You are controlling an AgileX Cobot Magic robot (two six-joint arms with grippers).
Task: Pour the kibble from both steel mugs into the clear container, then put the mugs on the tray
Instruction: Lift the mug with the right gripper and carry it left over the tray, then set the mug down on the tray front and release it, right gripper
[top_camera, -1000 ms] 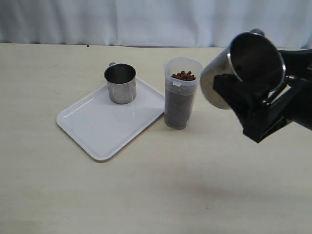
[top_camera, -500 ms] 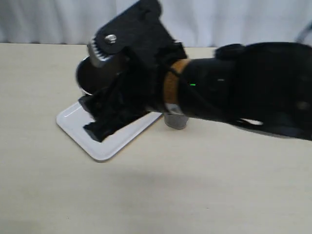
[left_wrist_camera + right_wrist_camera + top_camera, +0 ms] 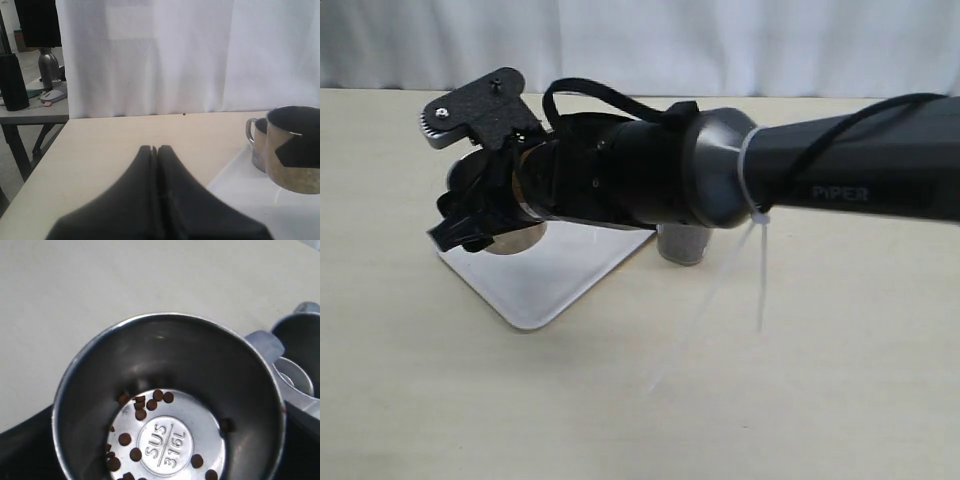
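The word "PIPER" stands in pale capitals on the dark forearm of the right arm (image 3: 840, 193). In the right wrist view, "SUS 316L" is stamped inside a raised circle on the inner bottom of the steel mug (image 3: 164, 440), slanted, in 2 lines split by a stroke.

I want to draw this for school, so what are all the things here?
table: one, beige, under everything.
curtain: one, white, behind the table.
tray: one, white, on the table.
steel mugs: two, shiny silver; one held over the tray, the other on the tray beside it.
kibble: a few, dark brown, inside the held mug.
clear container: one, only its base shows, beside the tray under the arm.
right gripper: black, shut on a mug.
left gripper: black, shut, empty.
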